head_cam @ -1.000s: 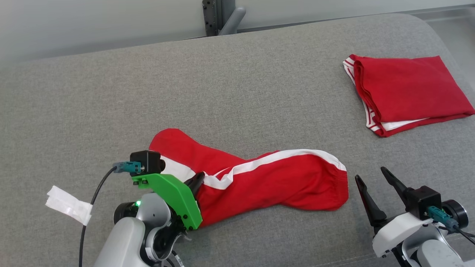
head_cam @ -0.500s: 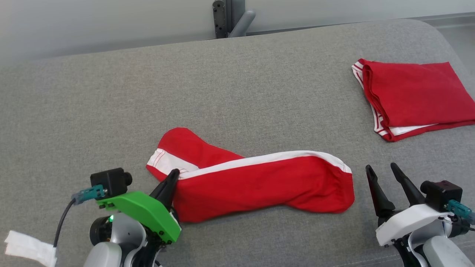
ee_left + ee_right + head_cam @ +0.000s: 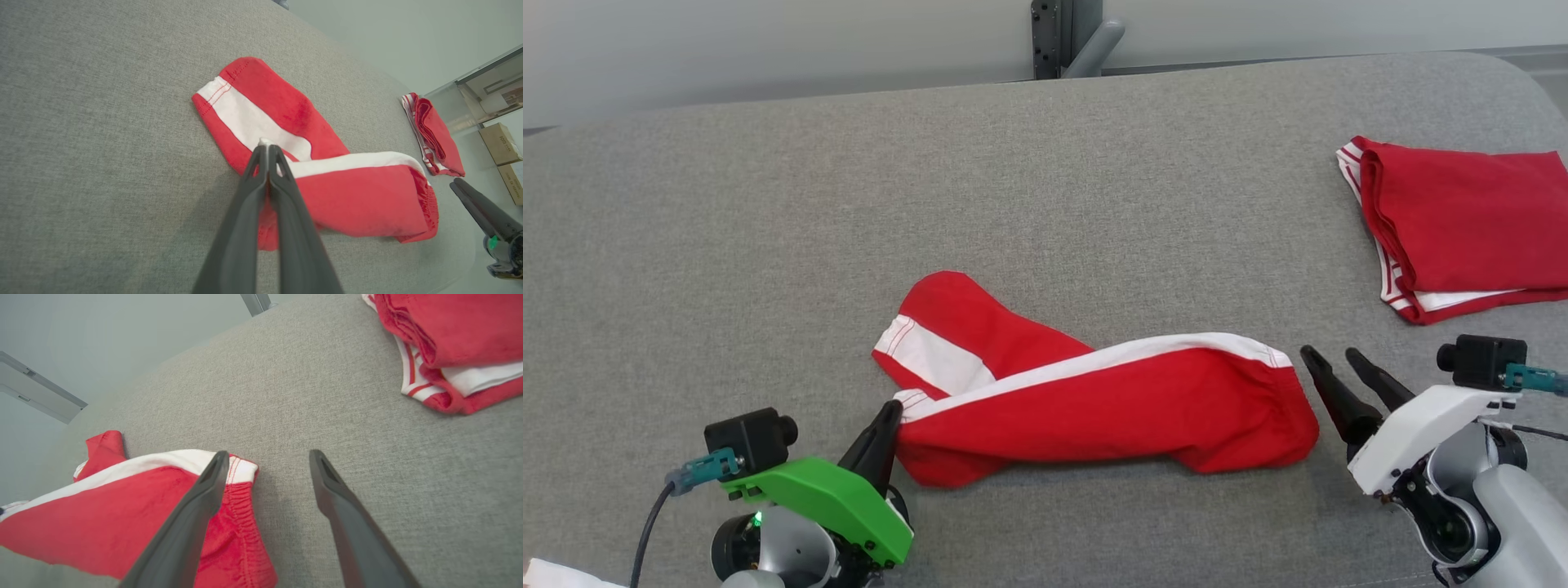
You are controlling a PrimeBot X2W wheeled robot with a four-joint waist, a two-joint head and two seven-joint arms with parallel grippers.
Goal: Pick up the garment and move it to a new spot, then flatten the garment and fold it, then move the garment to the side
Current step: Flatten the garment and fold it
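While pinched at its left end, garment [image 3: 1111,404]: red cloth with a white band, lying crosswise on the near middle of the cushion; one part folded back toward the far left, gathered waistband end pointing right
Left gripper [image 3: 266,143]: clamped tight on the garment's white-edged corner, a sliver of white cloth peeking out between the tips; low at the near left in the head view
Right gripper [image 3: 1330,356]: spread wide, holding nothing; just beside the waistband end, tips aimed up and left; from its own wrist camera one finger overlaps the waistband edge, so cannot tell whether touching
Cushion [image 3: 768,245]: grey woven fabric, bearing both pieces of clothing
Folded garment [image 3: 1470,220]: red with white striped trim, stacked flat at the far right, well apart from the pinched one
Metal post [image 3: 1066,37]: upright behind the cushion's far edge, against a pale wall
White scrap [image 3: 556,576]: lower-left corner of the head view, partly cut off
Cardboard boxes [image 3: 500,143]: beyond the cushion's right end, seen from the left wrist
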